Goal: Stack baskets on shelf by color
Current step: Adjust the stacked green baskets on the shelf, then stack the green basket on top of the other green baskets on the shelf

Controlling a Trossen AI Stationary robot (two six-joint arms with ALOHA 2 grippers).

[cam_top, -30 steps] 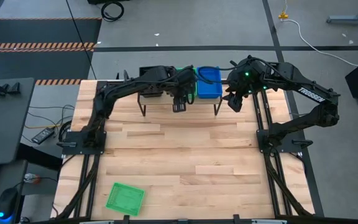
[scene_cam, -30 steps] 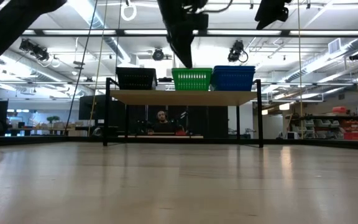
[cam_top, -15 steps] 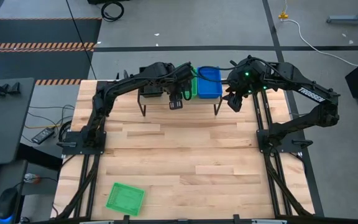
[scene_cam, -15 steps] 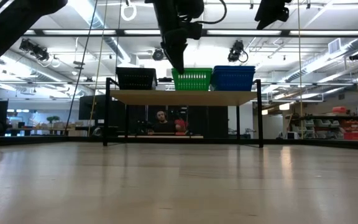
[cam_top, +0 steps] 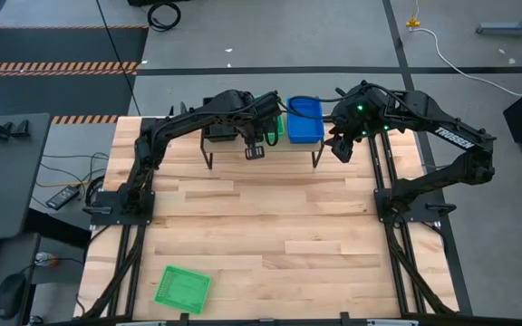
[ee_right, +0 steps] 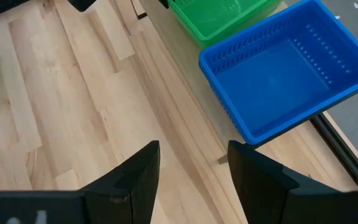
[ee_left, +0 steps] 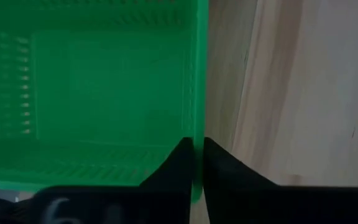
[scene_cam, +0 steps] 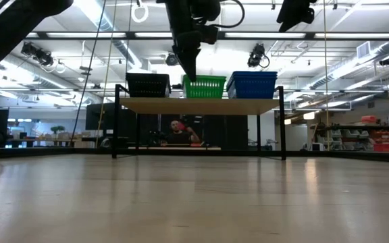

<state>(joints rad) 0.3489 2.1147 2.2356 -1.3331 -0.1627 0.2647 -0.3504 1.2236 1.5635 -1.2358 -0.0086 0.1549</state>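
The shelf [scene_cam: 201, 104] stands at the table's far edge and carries a black basket [scene_cam: 147, 85], a green basket [scene_cam: 204, 86] and a blue basket [scene_cam: 253, 84] side by side on its wooden top. My left gripper [cam_top: 255, 148] is over the shelf's near edge, shut on the green basket [ee_left: 104, 93]. My right gripper [cam_top: 343, 145] hangs open and empty just off the shelf's right end, with the blue basket [ee_right: 284, 74] to its left. Another green basket [cam_top: 182, 288] lies on the table at the near left. My left gripper holds the green basket's near wall [ee_left: 197, 127] close to a corner, one finger [ee_left: 176, 165] inside the basket and one [ee_left: 222, 171] outside. The fingers come from above, pointing down. The basket stands upright on the shelf top.
A small gap shows between the green and blue baskets on the shelf. The wide wooden tabletop [cam_top: 270, 226] lies in front of the shelf. The arm bases stand at the table's left and right edges. A person shows in the room beyond, under the shelf [scene_cam: 181, 131].
My left gripper has moved toward the table's left edge at the green basket's near wall. The green basket has slid leftward along the shelf top, away from the blue basket, opening a small gap between them.
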